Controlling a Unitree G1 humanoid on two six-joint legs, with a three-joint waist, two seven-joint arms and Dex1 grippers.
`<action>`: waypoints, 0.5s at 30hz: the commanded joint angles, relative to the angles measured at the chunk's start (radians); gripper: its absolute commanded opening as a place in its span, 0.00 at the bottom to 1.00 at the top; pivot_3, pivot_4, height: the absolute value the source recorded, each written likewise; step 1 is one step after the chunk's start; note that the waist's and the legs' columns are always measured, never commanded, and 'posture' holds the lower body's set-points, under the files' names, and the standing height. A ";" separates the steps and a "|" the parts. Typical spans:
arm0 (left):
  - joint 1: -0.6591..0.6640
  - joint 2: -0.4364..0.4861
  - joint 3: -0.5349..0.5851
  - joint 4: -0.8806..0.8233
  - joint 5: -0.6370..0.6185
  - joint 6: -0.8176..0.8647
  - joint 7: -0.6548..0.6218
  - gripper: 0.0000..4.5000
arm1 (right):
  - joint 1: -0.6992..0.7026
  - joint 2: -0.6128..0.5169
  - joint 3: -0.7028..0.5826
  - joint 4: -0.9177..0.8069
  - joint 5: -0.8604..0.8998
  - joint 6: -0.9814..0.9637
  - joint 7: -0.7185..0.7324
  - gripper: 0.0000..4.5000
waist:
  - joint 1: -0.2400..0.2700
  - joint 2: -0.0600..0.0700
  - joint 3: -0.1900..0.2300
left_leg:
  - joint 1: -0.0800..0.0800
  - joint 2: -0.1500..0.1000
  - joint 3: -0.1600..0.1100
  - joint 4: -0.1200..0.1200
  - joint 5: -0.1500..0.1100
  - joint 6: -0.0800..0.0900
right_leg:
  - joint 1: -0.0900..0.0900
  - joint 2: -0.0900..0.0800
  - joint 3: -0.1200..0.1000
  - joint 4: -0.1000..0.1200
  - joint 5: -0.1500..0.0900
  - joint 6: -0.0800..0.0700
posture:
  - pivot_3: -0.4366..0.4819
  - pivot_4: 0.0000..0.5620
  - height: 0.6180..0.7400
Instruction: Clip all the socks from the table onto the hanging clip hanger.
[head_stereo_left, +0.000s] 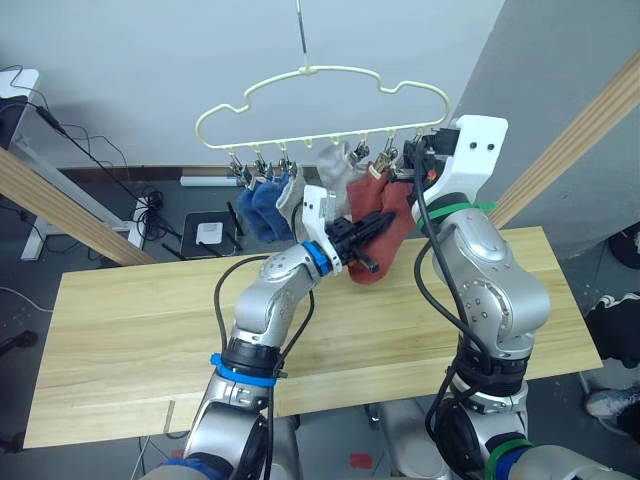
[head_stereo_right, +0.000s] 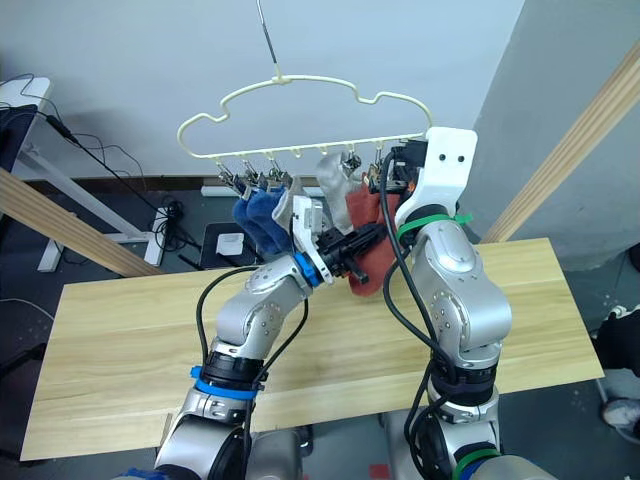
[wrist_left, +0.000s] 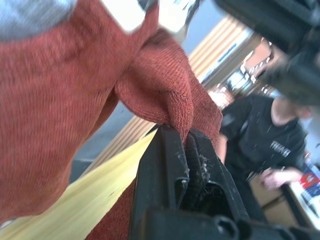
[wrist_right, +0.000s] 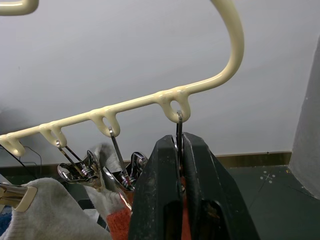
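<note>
A cream wire hanger (head_stereo_left: 322, 105) with a wavy outline is seen hanging from a metal hook above the far edge of the pale wooden worktop (head_stereo_left: 120, 330). Along its lower bar, socks are clipped side by side: two blue socks (head_stereo_left: 262, 205) at the left, then two light grey socks (head_stereo_left: 300, 185), then rust-red socks (head_stereo_left: 385, 225) towards the right end.

The left claw (head_stereo_left: 372, 225) is raised to the red fabric, and its fingers are closed on a fold of a red sock, as is shown plainly in the left wrist view, where the knit is pinched between the two black fingers (wrist_left: 165, 170).

The right claw (wrist_right: 179, 150) is held up at the hanger's right end. Its fingers are pressed together on the last silver clip (wrist_right: 178, 131), which hangs from the end loop of the bar; red fabric is seen just below the fingers.

A person in a dark shirt (wrist_left: 260, 135) is visible beyond the worktop in the left wrist view.
</note>
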 joint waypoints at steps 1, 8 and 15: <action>-0.013 -0.013 0.013 -0.044 -0.027 0.010 0.017 0.00 | -0.014 -0.001 0.009 -0.057 0.013 -0.011 0.005 0.00 | 0.000 0.000 0.000 | 0.000 0.000 0.000 0.000 0.000 0.000 | 0.000 0.000 0.000 0.000 0.000 0.000 | 0.26 0.56 1.00; -0.022 -0.029 0.027 -0.058 -0.060 0.034 0.037 0.00 | -0.012 -0.002 0.014 -0.054 0.009 -0.015 0.009 0.00 | 0.000 0.000 0.000 | 0.000 0.000 0.000 0.000 0.000 0.000 | 0.000 0.000 0.000 0.000 0.000 0.000 | 0.26 0.56 1.00; -0.039 -0.037 0.027 -0.056 -0.057 0.029 0.043 0.00 | -0.007 0.006 0.016 -0.053 0.016 -0.008 0.010 0.00 | 0.000 0.000 0.000 | 0.000 0.000 0.000 0.000 0.000 0.000 | 0.000 0.000 0.000 0.000 0.000 0.000 | 0.26 0.56 1.00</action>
